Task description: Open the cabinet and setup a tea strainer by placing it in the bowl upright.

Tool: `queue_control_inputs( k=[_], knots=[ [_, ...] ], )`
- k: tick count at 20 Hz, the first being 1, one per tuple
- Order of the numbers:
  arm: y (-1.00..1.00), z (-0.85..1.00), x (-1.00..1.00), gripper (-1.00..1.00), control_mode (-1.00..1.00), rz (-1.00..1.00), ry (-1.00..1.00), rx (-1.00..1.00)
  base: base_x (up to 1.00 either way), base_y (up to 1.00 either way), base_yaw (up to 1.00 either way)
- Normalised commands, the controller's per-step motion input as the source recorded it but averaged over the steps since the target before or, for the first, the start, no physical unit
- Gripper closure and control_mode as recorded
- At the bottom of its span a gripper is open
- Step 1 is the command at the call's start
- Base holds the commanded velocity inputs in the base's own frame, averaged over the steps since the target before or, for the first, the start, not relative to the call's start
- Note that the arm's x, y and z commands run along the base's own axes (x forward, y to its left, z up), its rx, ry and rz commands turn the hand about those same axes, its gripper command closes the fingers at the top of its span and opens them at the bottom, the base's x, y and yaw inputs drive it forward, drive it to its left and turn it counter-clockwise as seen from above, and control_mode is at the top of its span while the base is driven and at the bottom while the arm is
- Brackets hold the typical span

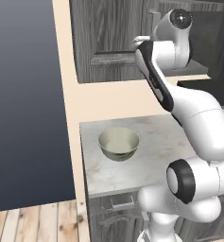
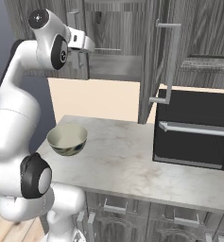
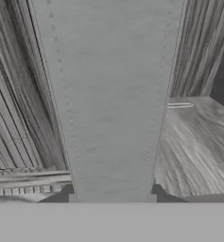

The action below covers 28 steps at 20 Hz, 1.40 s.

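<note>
- Gripper (image 2: 80, 59), upper left of the right base view, closes around a cabinet (image 2: 113, 28) bar handle (image 3: 108, 104).
- Bowl (image 1: 119, 143) sits on the counter (image 1: 151, 160), centre frame.

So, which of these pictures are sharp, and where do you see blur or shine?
Left base view: sharp, soft shine inside the round pale greenish-beige glossy bowl. Right base view: sharp, bright reflection on the black oven-like box. Hand view: the light-grey bar handle is very near, wide and stretched, with the dark wood-grain cabinet door streaky behind it.
</note>
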Motion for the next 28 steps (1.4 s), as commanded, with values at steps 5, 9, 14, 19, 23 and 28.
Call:
queue_control_inputs(
  k=[5, 9, 14, 19, 23, 28],
  knots=[
    [0.20, 0.02, -0.57, 1.00, -1.00, -0.03, 0.00, -0.05, 0.00, 0.00, 0.00],
    [0.35, 0.04, -0.86, 1.00, -1.00, -0.08, -0.05, -0.03, 0.00, 0.00, 0.00],
    [0.32, 0.23, -0.99, 1.00, -1.00, -0.08, -0.03, 0.00, 0.00, 0.00, 0.00],
    [0.43, 0.16, -1.00, 1.00, -1.00, -0.14, -0.01, -0.01, 0.00, 0.00, 0.00],
    [0.58, 0.00, -0.78, 1.00, -1.00, -0.19, 0.03, -0.11, 0.00, 0.00, 0.00],
    [0.44, 0.00, -0.40, -1.00, -1.00, -0.17, 0.07, -0.10, 0.00, 0.00, 0.00]
  ],
)
